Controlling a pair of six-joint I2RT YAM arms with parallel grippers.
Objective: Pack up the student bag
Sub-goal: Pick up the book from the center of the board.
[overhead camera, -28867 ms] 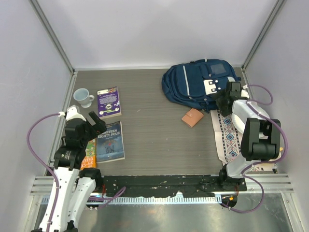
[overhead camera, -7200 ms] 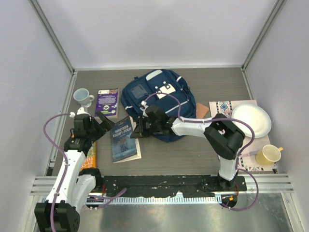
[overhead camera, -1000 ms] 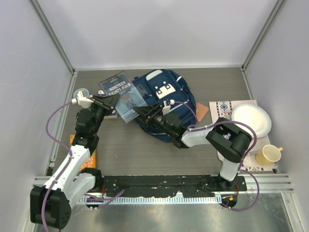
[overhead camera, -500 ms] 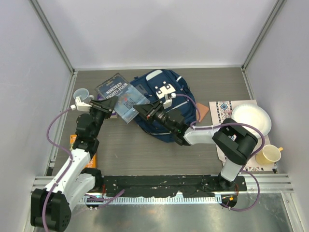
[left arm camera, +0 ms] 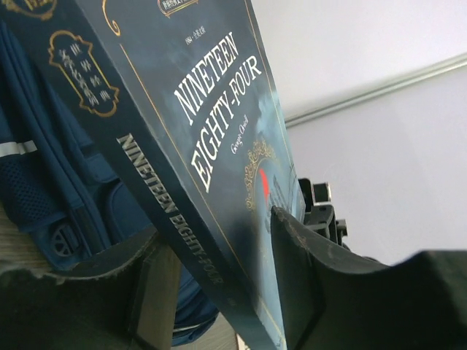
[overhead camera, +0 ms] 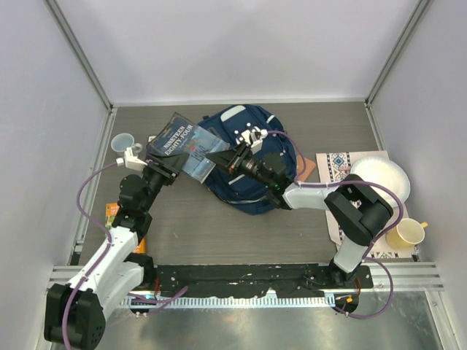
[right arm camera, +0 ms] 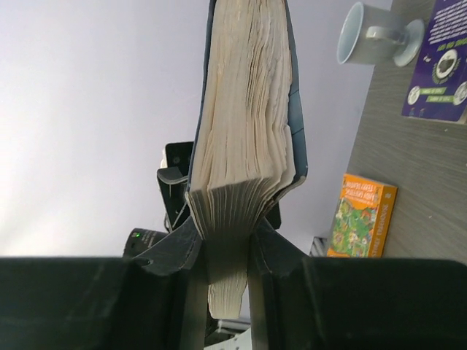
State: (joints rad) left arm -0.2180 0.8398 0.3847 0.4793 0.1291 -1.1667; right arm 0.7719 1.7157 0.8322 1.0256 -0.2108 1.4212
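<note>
The "Nineteen Eighty-Four" book (overhead camera: 181,143) hangs tilted in the air over the left edge of the student bag (overhead camera: 257,191), a navy backpack lying flat mid-table. My right gripper (overhead camera: 220,159) is shut on the book's page edge (right arm camera: 244,109), fingers (right arm camera: 271,246) pressing both covers. My left gripper (overhead camera: 166,166) stands open around the spine end (left arm camera: 168,197); a gap shows between its left finger (left arm camera: 109,266) and the spine. The bag (left arm camera: 44,175) lies behind the book in the left wrist view.
A white mug (overhead camera: 120,142) stands at the far left. An orange book (overhead camera: 111,213) lies beside the left arm, and a purple book (right arm camera: 442,65) is near the mug. A brown wallet (overhead camera: 306,169), placemat (overhead camera: 338,166), white plate (overhead camera: 379,179) and yellow cup (overhead camera: 408,233) are at the right.
My left gripper's jaws have spread apart from the book. The right gripper has risen and shifted back-right along the book's edge, holding it. The book has tipped up a little.
</note>
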